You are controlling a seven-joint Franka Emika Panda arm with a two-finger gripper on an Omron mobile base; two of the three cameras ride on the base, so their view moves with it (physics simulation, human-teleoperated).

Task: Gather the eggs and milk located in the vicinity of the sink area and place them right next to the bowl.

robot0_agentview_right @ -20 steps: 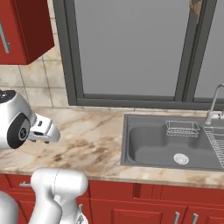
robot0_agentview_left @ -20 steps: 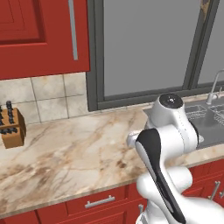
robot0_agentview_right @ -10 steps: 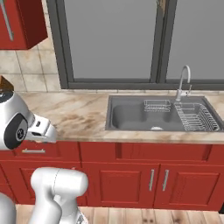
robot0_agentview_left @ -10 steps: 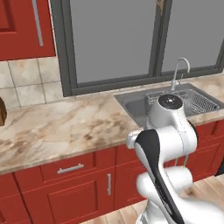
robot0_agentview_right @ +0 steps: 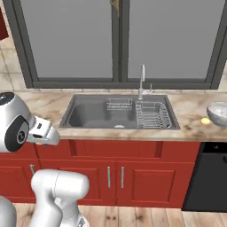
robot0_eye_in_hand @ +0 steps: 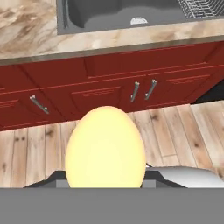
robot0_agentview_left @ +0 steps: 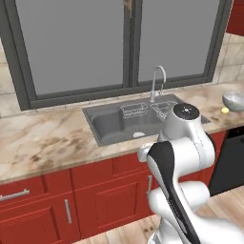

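My gripper (robot0_eye_in_hand: 105, 186) is holding a glowing yellow egg (robot0_eye_in_hand: 105, 146). The egg is big and sits low in the middle of the hand view, and it hides my finger tips. Past the egg I see a light wooden plank floor (robot0_eye_in_hand: 175, 131). Above the floor in that view is a row of red cupboard doors (robot0_eye_in_hand: 109, 89) with thin grey handles. On top of them runs a tan marble counter (robot0_eye_in_hand: 26, 26), along the top of the picture.

In the left base view, the dark grey sink (robot0_agentview_left: 128, 126) is cut into the counter in the middle of the frame. It has wire racks (robot0_agentview_left: 136, 112) inside and a thin shiny tap (robot0_agentview_left: 157, 81) behind it. In the right base view the sink (robot0_agentview_right: 88, 113) is in the middle too.

A second small yellow egg (robot0_agentview_left: 225, 110) lies on the counter at the right edge of the left base view. It is just beside a round speckled grey-white bowl (robot0_agentview_left: 234, 100). In the right base view that egg (robot0_agentview_right: 205, 120) and the bowl (robot0_agentview_right: 218, 113) are at the right edge as well.

Behind the sink is a wide window with a dark grey frame (robot0_agentview_right: 119, 53). A black panel (robot0_agentview_right: 208, 177) stands under the counter at the lower right.
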